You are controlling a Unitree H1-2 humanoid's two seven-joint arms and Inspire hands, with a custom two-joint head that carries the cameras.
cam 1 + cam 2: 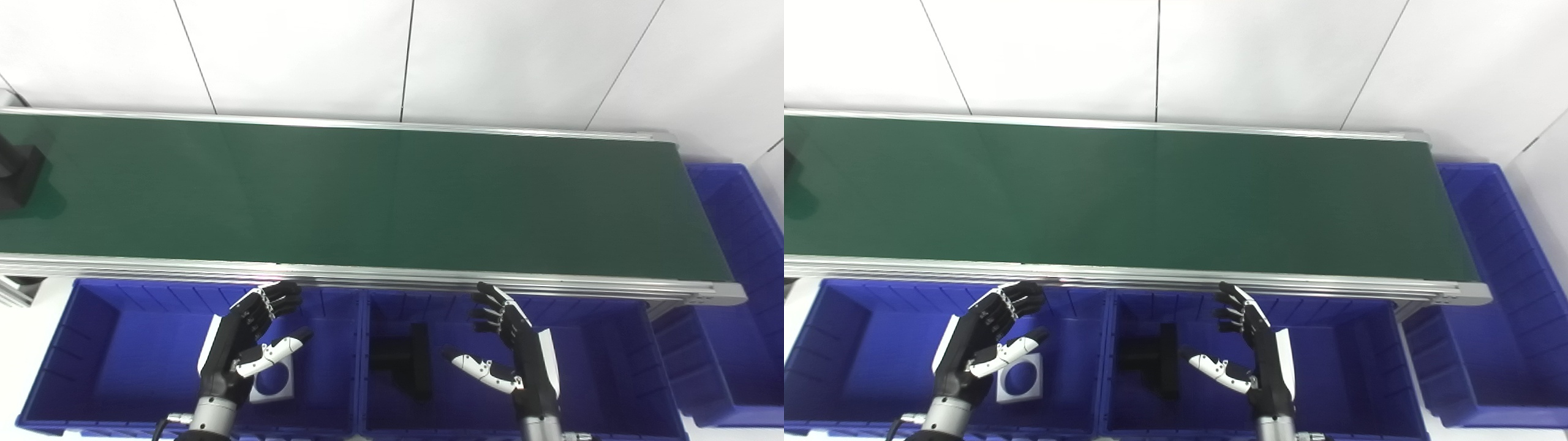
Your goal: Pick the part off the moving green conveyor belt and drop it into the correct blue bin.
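Both hands, left hand and right hand, hover empty with fingers spread. The black part rides the conveyor belt far beyond the left hand; it looks rigid, light, best pinched across its blocky body.

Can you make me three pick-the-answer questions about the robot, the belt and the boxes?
1. Where is the black part on the long green conveyor belt?
A. At the belt's far left end
B. In the middle
C. At the right end

2. What colour is the square plate with a round hole in the left blue plastic bin?
A. Red
B. White
C. Yellow

3. How are the robot's two hands?
A. Both open and holding nothing
B. Both holding parts
C. One is on the belt

Answers:
1 A: the black part sits at the left edge.
2 B: the white square plate lies by the left hand.
3 A: the left hand and right hand hang over the bins, fingers apart.
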